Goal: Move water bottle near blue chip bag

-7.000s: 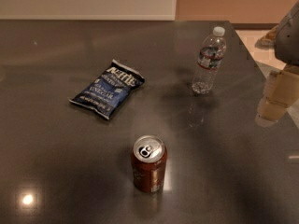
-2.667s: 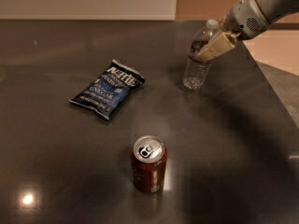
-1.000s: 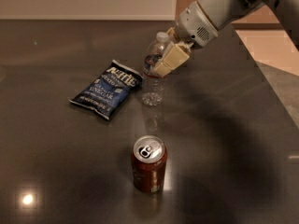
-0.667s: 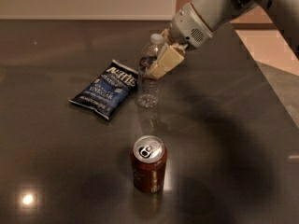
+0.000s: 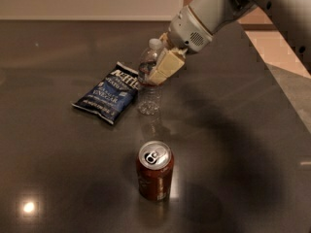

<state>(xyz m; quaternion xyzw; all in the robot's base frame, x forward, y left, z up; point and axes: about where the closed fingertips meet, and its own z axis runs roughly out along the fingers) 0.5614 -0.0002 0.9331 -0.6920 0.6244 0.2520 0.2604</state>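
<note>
Pincer (image 5: 151, 73) grips water bottle (image 5: 149, 99) (beside edge of blue chip bag (image 5: 108, 92)).

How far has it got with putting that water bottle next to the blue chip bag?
Nearly finished. Done: the water bottle stands upright right beside the blue chip bag, close to its right edge. In hand: the end effector is clamped around the bottle's upper half. Left: letting go and pulling the arm away. Whether the base fully rests on the table is hard to tell.
</note>
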